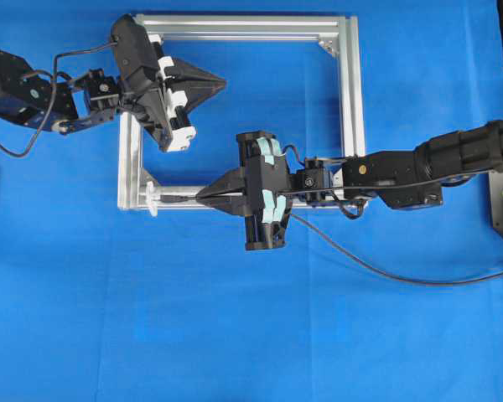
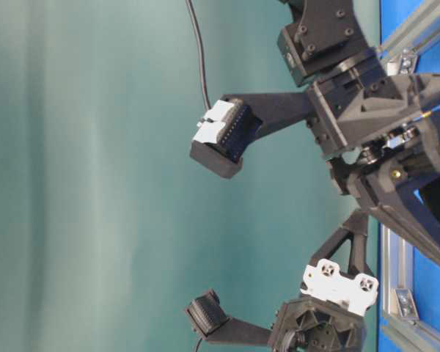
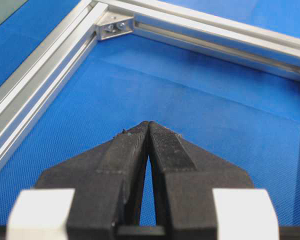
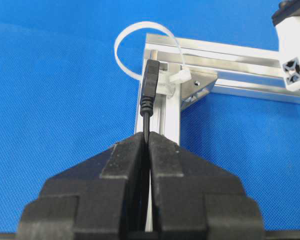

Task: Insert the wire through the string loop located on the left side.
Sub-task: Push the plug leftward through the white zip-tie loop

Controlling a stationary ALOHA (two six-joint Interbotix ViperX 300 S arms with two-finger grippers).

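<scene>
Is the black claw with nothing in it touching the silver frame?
Apart. In the left wrist view, the left gripper's shut fingers hang over bare blue cloth, with the frame well clear of them.

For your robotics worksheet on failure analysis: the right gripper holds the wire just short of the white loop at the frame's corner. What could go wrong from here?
1. The plug tip is held above the aluminium frame, just short of the string loop; pushed too low, it may jam on the frame and miss the loop.
2. The right gripper grips the wire behind the plug, so the free stretch could bend.
3. The left gripper is shut and empty, elsewhere in the frame; nothing steadies the loop.
</scene>
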